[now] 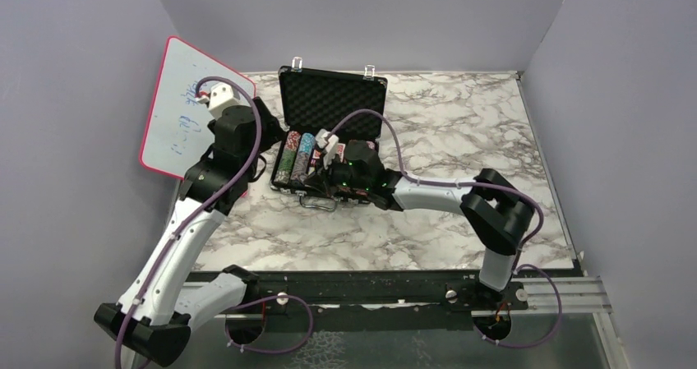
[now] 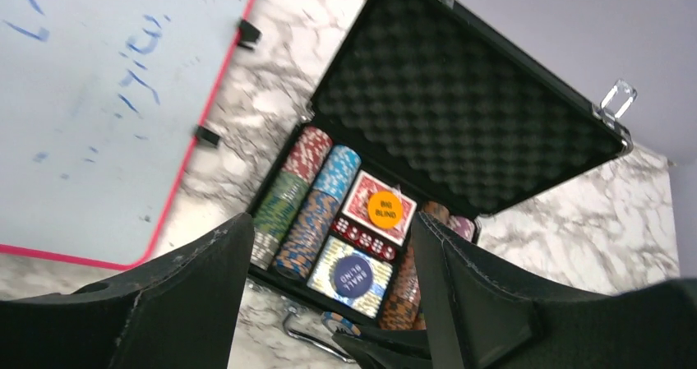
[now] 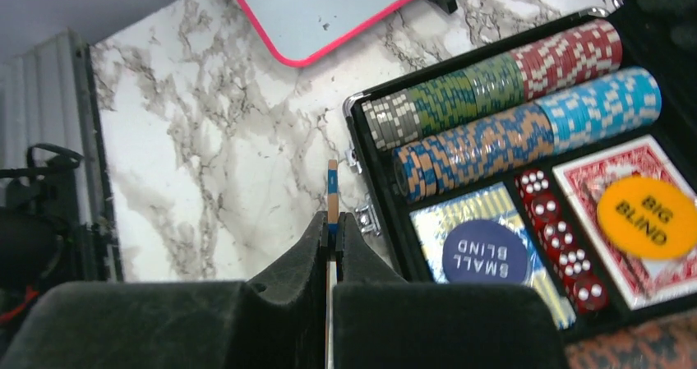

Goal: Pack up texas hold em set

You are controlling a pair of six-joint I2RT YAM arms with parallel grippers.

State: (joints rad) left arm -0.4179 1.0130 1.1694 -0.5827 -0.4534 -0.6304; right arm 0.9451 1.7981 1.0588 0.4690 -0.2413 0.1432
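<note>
One loose chip (image 3: 332,190), striped orange and blue, is pinched on edge by the right gripper (image 3: 331,221). Its fingers are pressed together on the chip, over the bare marble table (image 3: 214,139) just beside the case's corner.

Case (image 1: 333,102): open at mid-table, foam lid upright. Inside, seen from the right wrist:
- chip rows (image 3: 510,114) lying in their troughs
- red dice (image 3: 559,237) in a line between the two card decks
- orange button (image 3: 645,213) on the red deck (image 3: 608,163)
- blue button (image 3: 485,252) on the other deck

Left gripper (image 2: 333,229): jaws spread wide, nothing between them, hovering to the left of the case. The pink-framed whiteboard (image 1: 185,106) leans at far left.

Step in hand, as I judge it: stowing the last stray chip. Packing looks nearly done, with the lid not yet shut.

Next move calls for carrying the chip over the rim and lining it up edge-on with a row that has room. I cannot tell which row does. Then lower the chip into the trough before letting go, so it does not roll.
</note>
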